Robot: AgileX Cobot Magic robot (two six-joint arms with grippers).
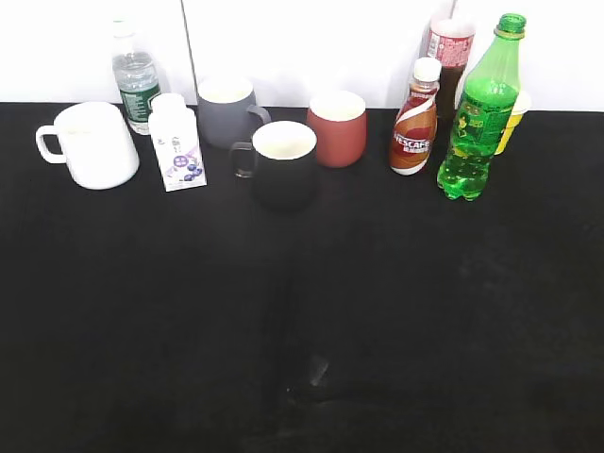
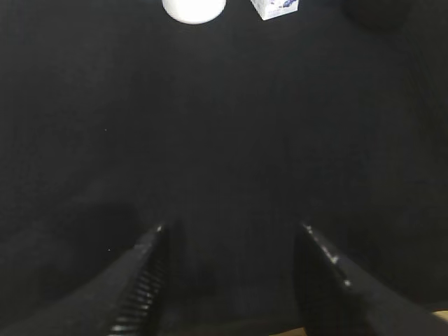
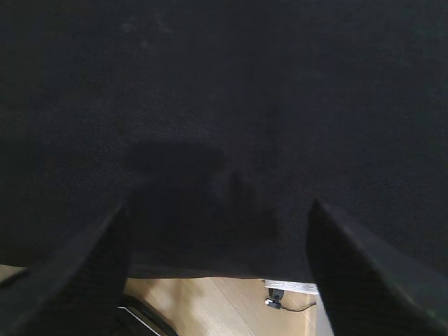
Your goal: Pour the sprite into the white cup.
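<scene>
You are looking at both grippers, left and right, hovering over the black table with jaws spread wide, gripping nothing. The sprite is standing far right; the white cup is sitting far left.

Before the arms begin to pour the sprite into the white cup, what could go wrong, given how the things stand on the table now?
1. The tall green plastic sprite bottle stands close beside the brown Nescafe bottle, with a yellow cup behind; a wide grasp might knock them.
2. Its green cap seems on; pouring would fail until it is opened.
3. The glossy white ceramic mug stands at the far left, so the bottle must be carried past the black mug and the small white carton.
</scene>
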